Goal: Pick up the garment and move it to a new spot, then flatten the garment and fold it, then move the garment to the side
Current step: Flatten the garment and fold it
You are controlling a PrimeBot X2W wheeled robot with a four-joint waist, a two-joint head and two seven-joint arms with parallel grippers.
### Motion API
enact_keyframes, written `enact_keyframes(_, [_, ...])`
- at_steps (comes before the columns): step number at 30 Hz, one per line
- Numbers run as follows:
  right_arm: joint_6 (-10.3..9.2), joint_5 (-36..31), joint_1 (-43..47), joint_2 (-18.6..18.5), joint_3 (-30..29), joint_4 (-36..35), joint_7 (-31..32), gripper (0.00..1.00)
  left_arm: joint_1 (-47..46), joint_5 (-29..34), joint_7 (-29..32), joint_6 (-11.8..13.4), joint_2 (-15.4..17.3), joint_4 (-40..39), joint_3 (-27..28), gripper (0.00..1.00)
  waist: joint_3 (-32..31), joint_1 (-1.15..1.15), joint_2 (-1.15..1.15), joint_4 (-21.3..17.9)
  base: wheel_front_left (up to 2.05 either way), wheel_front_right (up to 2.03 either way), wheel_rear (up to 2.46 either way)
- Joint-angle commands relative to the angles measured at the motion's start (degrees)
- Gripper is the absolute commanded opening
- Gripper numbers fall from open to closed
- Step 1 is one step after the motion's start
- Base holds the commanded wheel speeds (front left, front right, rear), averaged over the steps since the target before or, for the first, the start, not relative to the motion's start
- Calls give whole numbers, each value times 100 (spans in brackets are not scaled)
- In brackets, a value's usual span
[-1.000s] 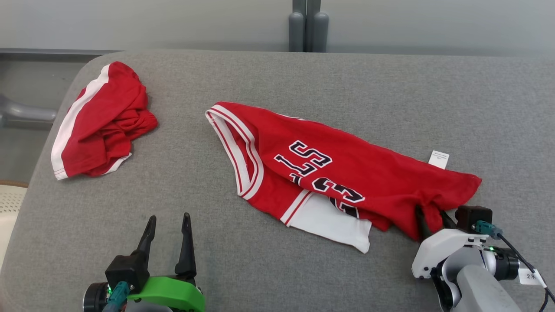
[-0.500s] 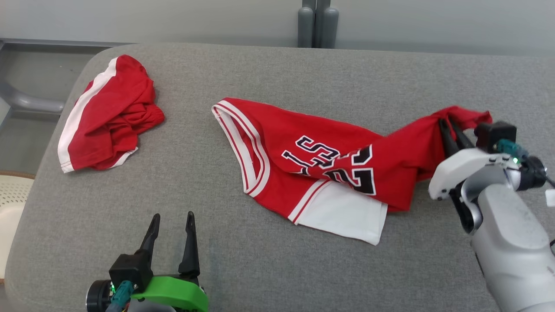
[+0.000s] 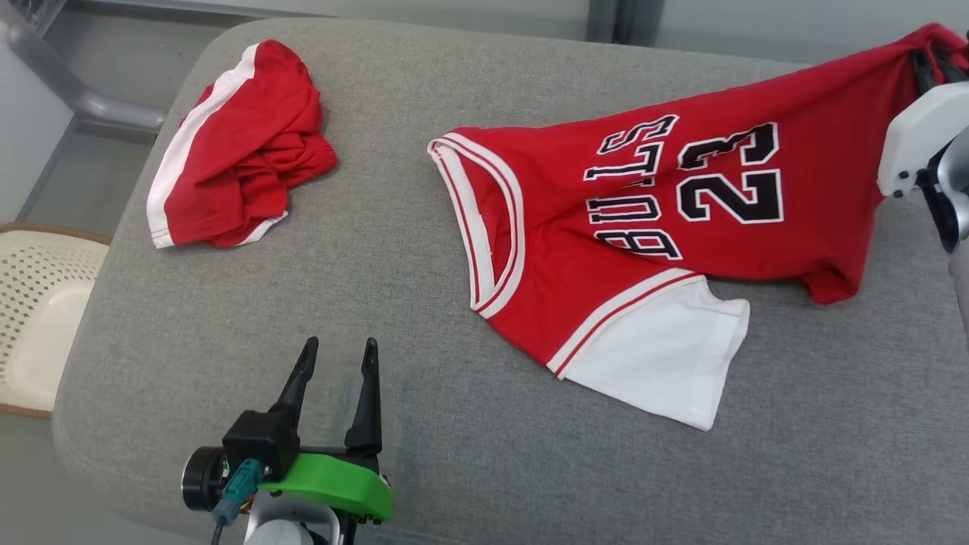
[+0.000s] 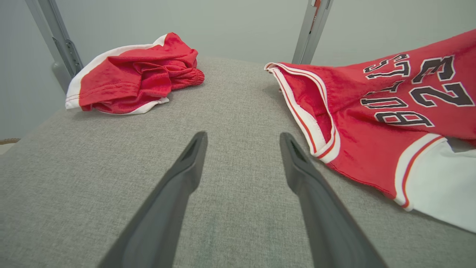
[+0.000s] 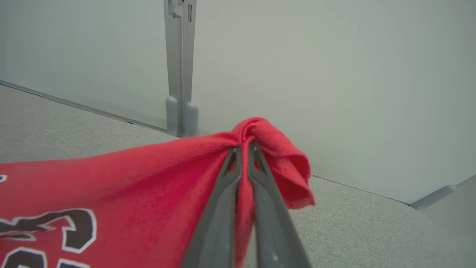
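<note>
The garment (image 3: pixel 606 250) is a red jersey with white sleeves, black "BULLS 23" lettering and a white-trimmed collar; it also appears in the left wrist view (image 4: pixel 357 123). My right gripper (image 5: pixel 243 147) is shut on its hem corner (image 5: pixel 267 145), and in the head view it (image 3: pixel 933 62) holds that corner raised at the far right edge. The rest of the jersey drapes down onto the grey table (image 3: pixel 378 250). Near the table's front left, my left gripper (image 3: pixel 339 352) stands open with nothing between its fingers (image 4: pixel 186 167).
A second red garment with white trim (image 3: pixel 238 151) lies crumpled at the table's back left, also visible in the left wrist view (image 4: pixel 134 78). A pale perforated basket (image 3: pixel 38 303) stands off the table's left edge. A grey post (image 5: pixel 180 67) rises behind the table.
My right gripper has closed on the jersey's hem and lifted it up and away to the right, stretching the jersey and turning its lettering face up. The head camera has shifted. The left arm stays put.
</note>
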Motion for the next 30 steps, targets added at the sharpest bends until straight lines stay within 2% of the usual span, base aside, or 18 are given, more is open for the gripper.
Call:
enact_keyframes(1, [-2, -123, -159, -97, -38, 149, 4, 0, -121, -33, -5, 25, 4, -16, -25, 100, 286, 0, 0, 284, 0, 0, 0])
enact_keyframes(3, [-3, -296, -366, -219, -134, 338, -82, 0, -155, -38, -5, 30, 4, -16, -55, 100, 362, 0, 0, 346, 0, 0, 0])
enact_keyframes(4, [-5, -375, -463, -249, -275, 448, -143, 24, -174, -35, -4, 31, 4, -8, -64, 100, 398, 0, 0, 368, 0, 0, 0])
enact_keyframes(5, [-4, -439, -497, -215, -351, 534, -202, 88, -194, -29, -5, 32, 4, -3, -72, 100, 412, 0, 0, 378, 0, 0, 0])
enact_keyframes(6, [-4, -517, -528, -186, -445, 646, -277, 100, -211, -27, -5, 40, 4, 0, -79, 100, 425, 0, 0, 385, 0, 0, 0])
enact_keyframes(12, [-4, -822, -642, 104, -565, 1065, -692, 100, -210, -1, -5, 58, 4, 40, -49, 100, 332, 0, 0, 189, 0, 0, 0])
enact_keyframes(18, [-4, -790, -610, 489, -63, 1246, -1122, 100, -159, 72, -5, 39, 7, 39, 73, 100, 75, 0, 0, -257, 0, 0, 0])
enact_keyframes(24, [-4, -248, 0, 756, 437, 1052, -1305, 100, 15, 145, -5, 16, 8, 59, 200, 100, -248, 0, 0, -697, 0, 0, 0])
enact_keyframes(30, [-4, 568, 1102, 689, 531, 326, -1309, 100, 135, 161, -5, 41, 8, 31, 292, 100, -436, 0, 0, -942, 0, 0, 0])
